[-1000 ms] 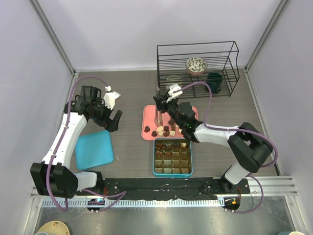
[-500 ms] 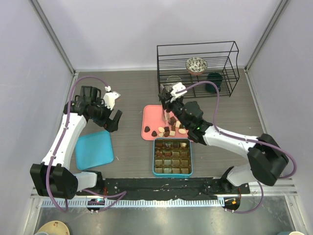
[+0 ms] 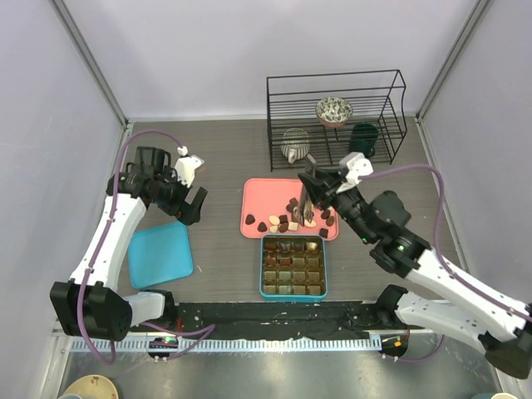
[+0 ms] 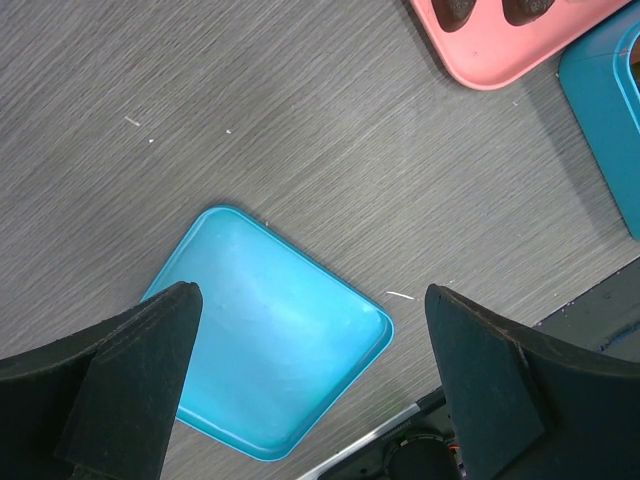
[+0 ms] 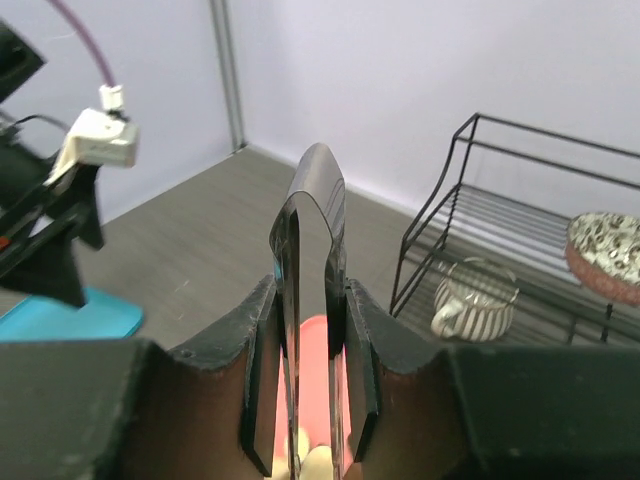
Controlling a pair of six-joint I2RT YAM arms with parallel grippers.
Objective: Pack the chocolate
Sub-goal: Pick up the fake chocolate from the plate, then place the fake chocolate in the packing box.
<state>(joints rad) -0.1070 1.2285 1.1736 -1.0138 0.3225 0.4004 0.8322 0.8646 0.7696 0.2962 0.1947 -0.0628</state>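
Several pieces of chocolate (image 3: 287, 221), dark, mid brown and cream, lie along the near edge of the pink tray (image 3: 262, 198). My right gripper (image 3: 322, 194) is shut on metal tongs (image 3: 309, 204), whose tips point down over the tray's right part. In the right wrist view the tongs (image 5: 315, 230) stand between the pads, nearly closed, above cream chocolate (image 5: 310, 462); whether they hold a piece I cannot tell. My left gripper (image 3: 191, 205) hangs open and empty over the table left of the tray. In its wrist view, the left gripper (image 4: 312, 380) is above the teal lid (image 4: 270, 350).
The teal box (image 3: 263, 266) with brown compartments sits just in front of the tray. The teal lid (image 3: 160, 253) lies at the left. A black wire rack (image 3: 337, 91) at the back holds a striped mug (image 3: 293, 143), a patterned bowl (image 3: 334, 110) and a dark green cup (image 3: 364, 137).
My right arm has swung to the right, carrying the tongs from the tray's middle to its right part and uncovering the striped mug. The left arm has not moved.
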